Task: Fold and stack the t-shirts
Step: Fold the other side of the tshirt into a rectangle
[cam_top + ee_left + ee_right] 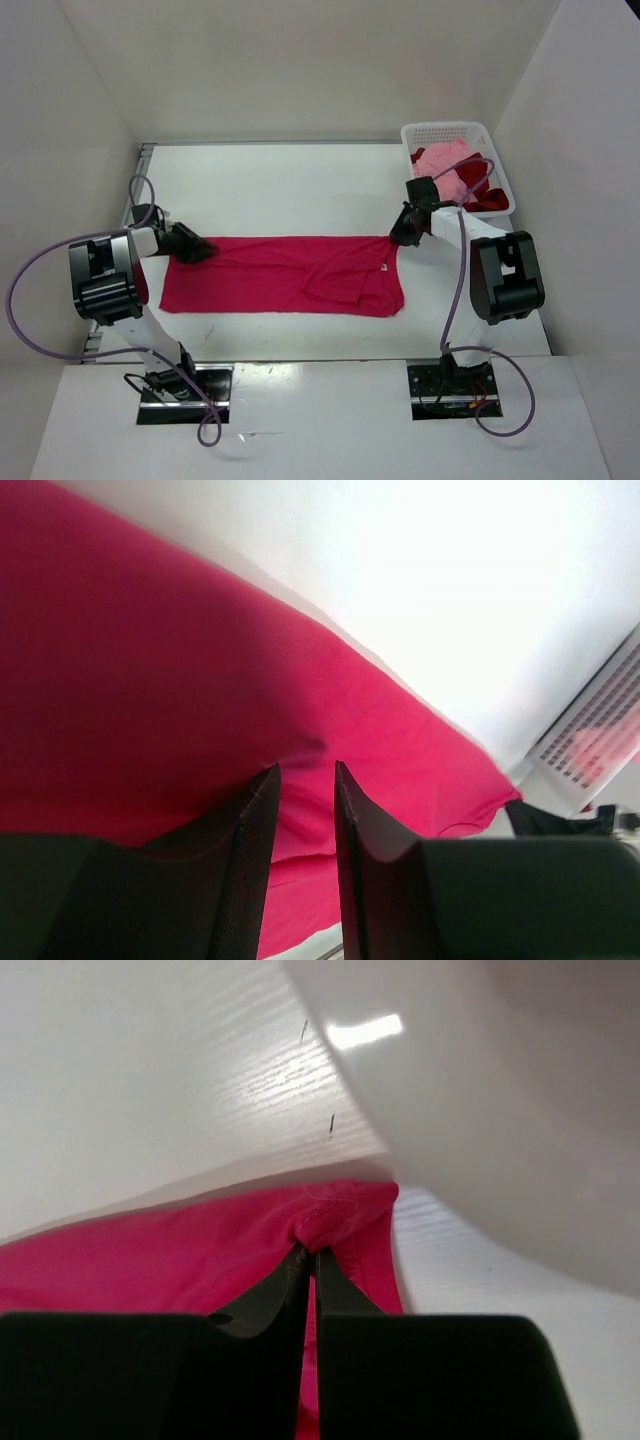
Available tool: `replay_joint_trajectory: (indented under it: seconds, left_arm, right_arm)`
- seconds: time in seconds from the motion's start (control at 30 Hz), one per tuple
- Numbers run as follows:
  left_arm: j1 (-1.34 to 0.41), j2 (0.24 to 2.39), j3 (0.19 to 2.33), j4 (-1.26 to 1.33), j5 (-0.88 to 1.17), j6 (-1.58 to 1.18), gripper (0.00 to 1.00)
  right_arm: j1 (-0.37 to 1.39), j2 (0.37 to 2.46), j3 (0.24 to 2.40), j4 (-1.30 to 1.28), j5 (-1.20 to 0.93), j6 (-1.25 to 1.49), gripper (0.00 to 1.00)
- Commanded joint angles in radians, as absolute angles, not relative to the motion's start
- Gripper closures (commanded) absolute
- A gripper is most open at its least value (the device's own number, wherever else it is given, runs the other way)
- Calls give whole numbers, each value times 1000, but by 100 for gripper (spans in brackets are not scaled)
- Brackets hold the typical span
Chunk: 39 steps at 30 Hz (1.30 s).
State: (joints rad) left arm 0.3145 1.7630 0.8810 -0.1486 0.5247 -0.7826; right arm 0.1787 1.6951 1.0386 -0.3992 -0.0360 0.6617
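Note:
The crimson-pink t-shirt (pixel 290 275) lies folded lengthwise across the middle of the table. My left gripper (pixel 195 247) rests at its far left corner. In the left wrist view its jaws (pixel 306 767) stand apart, and the pink cloth (pixel 150 660) shows in the gap between them. My right gripper (pixel 400 237) is at the far right corner. In the right wrist view it (pixel 312 1250) is shut on a bunched bit of the shirt's hem (pixel 335 1215). The pale pink t-shirt (pixel 445 160) and the dark red t-shirt (pixel 490 200) lie crumpled in the basket.
The white lattice basket (pixel 432 130) stands at the back right, close behind my right arm, and shows blurred in the left wrist view (pixel 600 725). White walls close in the table on the left, back and right. Both arm bases sit at the near edge.

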Motion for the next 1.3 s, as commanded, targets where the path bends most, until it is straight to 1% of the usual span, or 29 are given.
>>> replay_joint_trajectory:
  seconds: [0.0,0.07,0.1,0.17,0.23,0.3,0.4,0.47,0.53,0.57,0.63,0.73,0.77,0.8,0.87,0.9,1.0,1.1,1.2,1.27]
  left_arm:
    - [351,1738,862,-153,472,-765,64]
    - [362,1738,862,-153,485,-765,64]
    - [362,1727,862,-153,494,-765,64]
    - [362,1717,862,-153,506,-765,62]
    - [362,1689,871,-163,518,-765,61]
    - [350,1664,885,-187,534,-753,61]
    - [315,1617,896,-198,534,-744,61]
    - [267,1580,896,-207,525,-744,61]
    - [214,1560,908,-221,491,-732,61]
    - [149,1551,908,-233,480,-723,61]
    - [86,1540,917,-233,457,-723,61]
    - [-50,1520,917,-242,446,-742,61]
    - [-86,1520,917,-253,434,-742,61]
    - [-156,1520,917,-253,434,-742,61]
    - [-222,1511,907,-274,422,-742,61]
    - [-283,1511,896,-275,422,-742,61]
    - [-391,1534,887,-275,422,-753,57]
    - [-457,1561,887,-275,422,-764,54]
    - [-477,1586,887,-253,411,-775,50]
    - [-489,1614,887,-253,411,-775,50]
  right_arm:
    - [143,1715,1086,-350,11,673,93]
    - [143,1715,1086,-339,0,673,89]
    - [143,1715,1086,-339,-11,673,76]
    - [143,1715,1097,-339,-40,673,63]
    - [143,1688,1110,-357,-52,673,53]
    - [143,1655,1123,-399,-52,663,50]
    - [170,1553,1092,-420,-64,676,49]
    - [215,1474,1031,-420,-75,693,56]
    - [270,1418,959,-420,-100,722,68]
    - [291,1402,934,-420,-126,733,81]
    - [371,1378,867,-420,-146,768,89]
    - [467,1336,799,-410,-146,825,88]
    - [477,1336,786,-399,-146,834,81]
    - [477,1336,758,-399,-146,834,77]
    - [488,1350,739,-362,-156,848,70]
    - [488,1359,739,-353,-167,848,70]
    - [502,1400,739,-353,-179,857,64]
    - [551,1411,739,-353,-193,868,63]
    - [574,1402,726,-353,-193,893,60]
    - [586,1393,715,-353,-193,902,59]
